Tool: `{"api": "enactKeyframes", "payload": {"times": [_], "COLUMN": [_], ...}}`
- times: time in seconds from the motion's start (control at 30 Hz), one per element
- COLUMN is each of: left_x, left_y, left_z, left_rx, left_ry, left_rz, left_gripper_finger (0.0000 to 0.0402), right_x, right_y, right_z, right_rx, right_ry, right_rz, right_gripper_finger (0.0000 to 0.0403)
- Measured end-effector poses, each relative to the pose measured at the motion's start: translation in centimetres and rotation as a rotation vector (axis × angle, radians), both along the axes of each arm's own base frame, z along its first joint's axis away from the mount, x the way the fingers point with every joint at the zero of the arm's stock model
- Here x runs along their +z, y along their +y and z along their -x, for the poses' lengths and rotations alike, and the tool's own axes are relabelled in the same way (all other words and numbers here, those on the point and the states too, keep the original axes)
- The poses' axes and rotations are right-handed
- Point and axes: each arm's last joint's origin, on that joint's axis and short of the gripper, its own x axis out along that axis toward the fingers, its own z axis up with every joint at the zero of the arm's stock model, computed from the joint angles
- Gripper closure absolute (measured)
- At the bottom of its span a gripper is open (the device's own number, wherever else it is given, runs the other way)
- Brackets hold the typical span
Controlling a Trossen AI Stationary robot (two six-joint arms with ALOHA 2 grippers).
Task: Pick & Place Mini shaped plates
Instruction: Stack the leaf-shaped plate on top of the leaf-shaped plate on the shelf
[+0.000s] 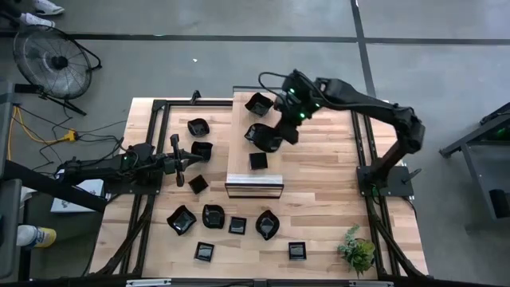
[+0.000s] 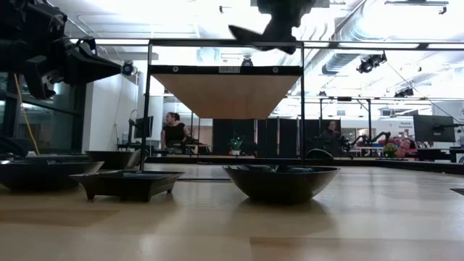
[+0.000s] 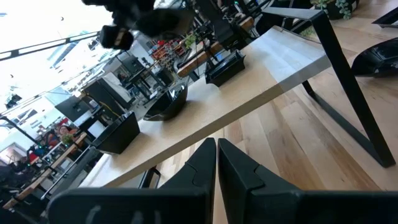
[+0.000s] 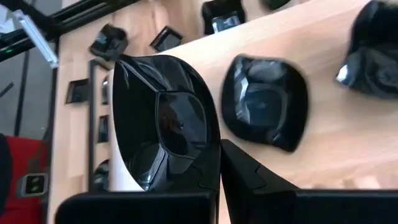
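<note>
Several glossy black mini plates (image 1: 213,215) lie on the table, mostly along its near and left parts. Three more rest on the raised wooden shelf (image 1: 253,182): one at its far end (image 1: 256,102), a rounded one in the middle, and a small square one (image 1: 257,159). My right gripper (image 1: 280,131) hovers over the shelf, shut on a leaf-like plate (image 4: 161,124); the low view shows that plate (image 2: 246,32) high above the tabletop. In the right wrist view a rounded square plate (image 4: 264,102) lies on the shelf beyond it. My left gripper (image 1: 181,163) waits left of the shelf, shut and holding nothing (image 3: 216,149). My right gripper pinches the leaf-like plate by its rim (image 4: 210,152) between the two fingers; one finger (image 4: 249,171) shows on the plate's outer side, the other is hidden behind the plate. The plate is lifted clear above the shelf and stands tilted on edge, out toward the table's left.
The shelf stands on thin black legs (image 3: 348,87) in the table's middle. A small green plant (image 1: 356,249) sits at the near right corner. Black frame rails (image 1: 147,127) run along both table sides. People sit in the room behind (image 2: 174,134).
</note>
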Motion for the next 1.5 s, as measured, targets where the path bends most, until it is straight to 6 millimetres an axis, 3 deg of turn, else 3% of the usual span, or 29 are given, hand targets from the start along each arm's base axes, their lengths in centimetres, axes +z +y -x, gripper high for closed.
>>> {"api": "enactKeyframes", "payload": {"times": [0.27,0.43,0.8,1.5], "left_x": [0.0,0.0,0.0,0.0], "left_y": [0.0,0.0,0.0,0.0], "left_z": [0.0,0.0,0.0,0.0], "left_rx": [0.0,0.0,0.0,0.0], "left_ry": [0.0,0.001,0.0,0.001], "left_rz": [0.0,0.0,0.0,0.0], "left_gripper_finger": [0.0389,0.0389,0.0389,0.0389], "right_x": [-1.3,-2.6,-3.9,-4.3], "right_y": [-3.9,-5.2,-5.8,-5.8], "right_z": [-2.7,-3.5,-4.2,-4.0], "right_rx": [0.009,0.048,0.081,0.038], "right_ry": [0.012,0.031,0.064,0.123], "right_rz": [0.057,0.104,0.169,0.16], "right_gripper_finger": [0.0403,0.0403,0.0403,0.0403]}}
